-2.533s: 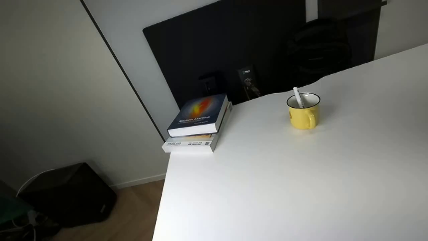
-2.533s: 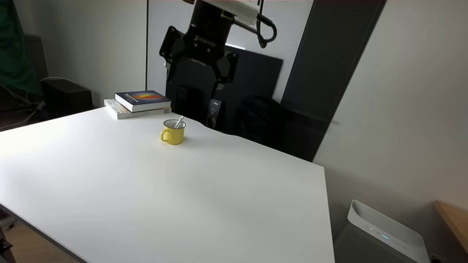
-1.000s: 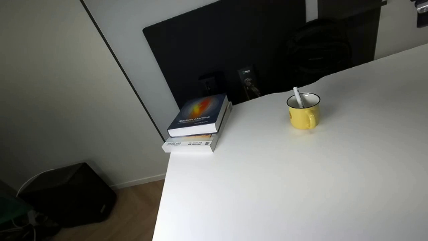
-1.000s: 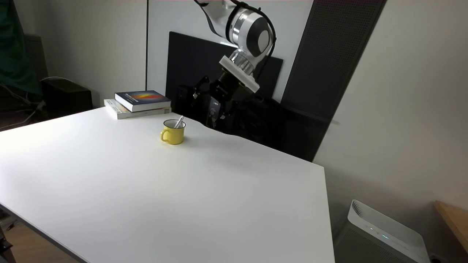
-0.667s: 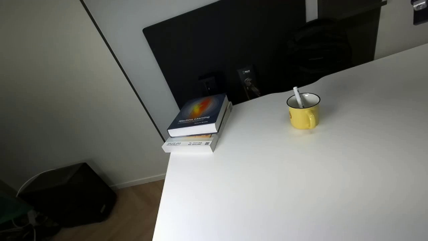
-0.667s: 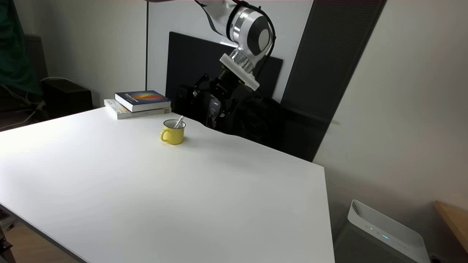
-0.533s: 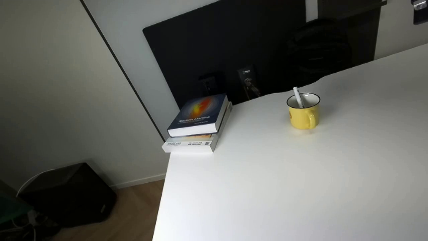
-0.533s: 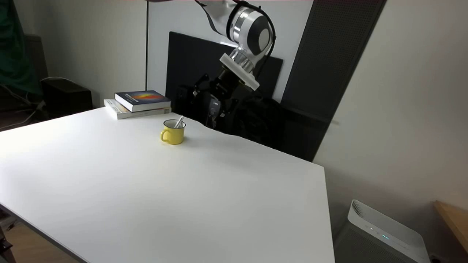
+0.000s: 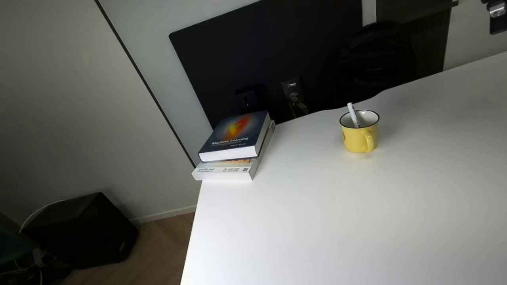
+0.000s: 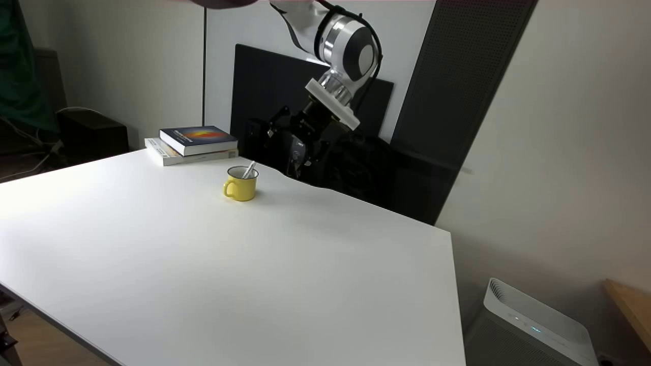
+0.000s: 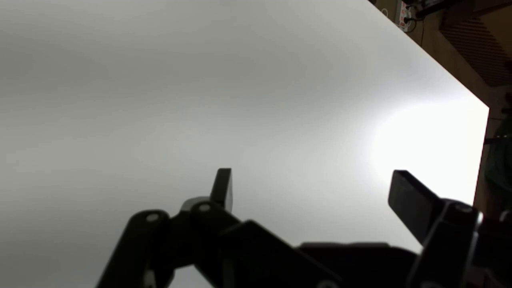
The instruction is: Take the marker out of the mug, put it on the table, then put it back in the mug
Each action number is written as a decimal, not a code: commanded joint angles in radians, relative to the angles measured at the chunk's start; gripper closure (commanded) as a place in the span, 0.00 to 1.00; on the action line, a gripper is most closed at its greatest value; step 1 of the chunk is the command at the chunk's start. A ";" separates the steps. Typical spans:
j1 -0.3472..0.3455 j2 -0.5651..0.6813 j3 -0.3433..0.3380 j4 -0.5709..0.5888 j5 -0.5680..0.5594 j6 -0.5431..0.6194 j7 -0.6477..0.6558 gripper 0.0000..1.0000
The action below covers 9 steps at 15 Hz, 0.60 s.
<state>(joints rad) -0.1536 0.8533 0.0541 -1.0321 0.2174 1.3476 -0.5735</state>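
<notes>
The yellow mug (image 9: 358, 138) with a dark rim stands upright on the white table (image 9: 317, 221). It also shows in the other camera's exterior view (image 10: 241, 188). The white marker (image 9: 353, 114) leans inside the mug with its upper end above the rim; it shows there too (image 10: 249, 170). My gripper (image 11: 312, 171) is open with nothing between its fingers. In an exterior view the gripper (image 10: 290, 147) is tilted, dark against a dark background, raised and apart from the mug, to its right. Mug and marker are out of the wrist view.
Two stacked books (image 9: 233, 136) lie at the table's corner, beside the mug in both exterior views. A dark panel (image 10: 274, 76) and a dark backpack (image 9: 376, 59) are behind the table. A white appliance (image 10: 539, 320) stands off the table's side. The wrist view shows the table's edge at right.
Since 2.5 s ago my gripper has come lower and tilted, and part of it has entered an exterior view at top right. In the last second it has barely shifted. Mug and marker have not moved.
</notes>
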 commanded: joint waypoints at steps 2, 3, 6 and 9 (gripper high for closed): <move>-0.003 0.165 0.036 0.170 -0.019 -0.090 -0.018 0.00; 0.005 0.201 0.041 0.201 -0.023 -0.103 -0.018 0.00; 0.027 0.291 0.060 0.283 -0.029 -0.107 -0.023 0.00; 0.068 0.355 0.068 0.358 -0.056 -0.048 -0.033 0.00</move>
<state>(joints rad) -0.1191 1.1224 0.1081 -0.8231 0.2009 1.2945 -0.6039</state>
